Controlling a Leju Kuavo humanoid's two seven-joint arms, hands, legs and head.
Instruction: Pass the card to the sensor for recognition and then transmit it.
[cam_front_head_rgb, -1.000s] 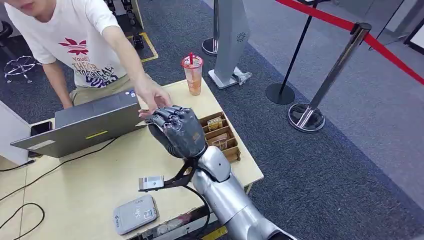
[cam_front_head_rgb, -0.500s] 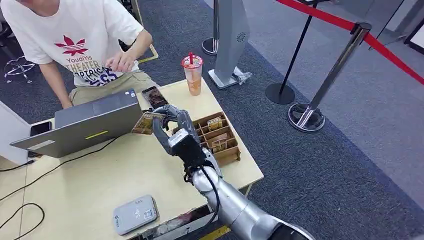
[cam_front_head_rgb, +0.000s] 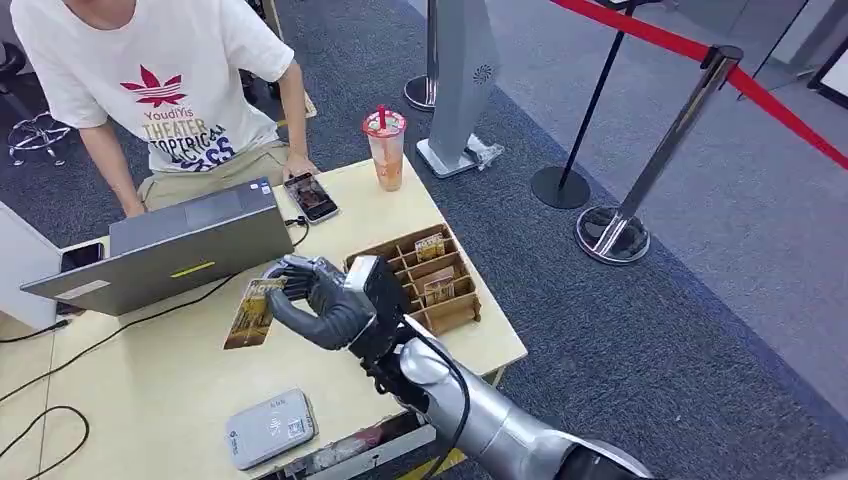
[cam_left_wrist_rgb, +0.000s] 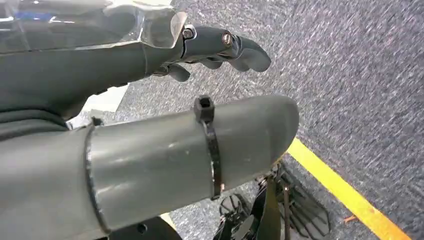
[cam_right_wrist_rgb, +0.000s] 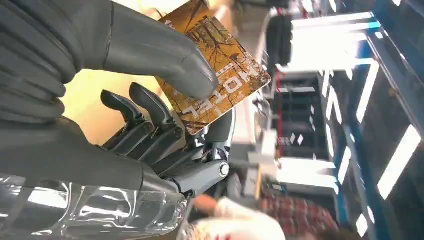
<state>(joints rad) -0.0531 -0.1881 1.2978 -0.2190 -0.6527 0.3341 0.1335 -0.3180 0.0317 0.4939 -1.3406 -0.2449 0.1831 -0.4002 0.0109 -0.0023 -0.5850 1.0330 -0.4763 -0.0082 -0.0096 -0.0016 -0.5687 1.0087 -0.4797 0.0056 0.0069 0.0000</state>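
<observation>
Right hand (cam_front_head_rgb: 325, 300) pinches the card (cam_front_head_rgb: 250, 313) above the desk (cam_front_head_rgb: 150, 370), card's long axis hanging downward; sensor (cam_front_head_rgb: 270, 428) lies nearer the robot, below it.

Head cam looks down on table (cam_front_head_rgb: 150, 380); wrist cams close behind hands, right possibly sideways.
</observation>
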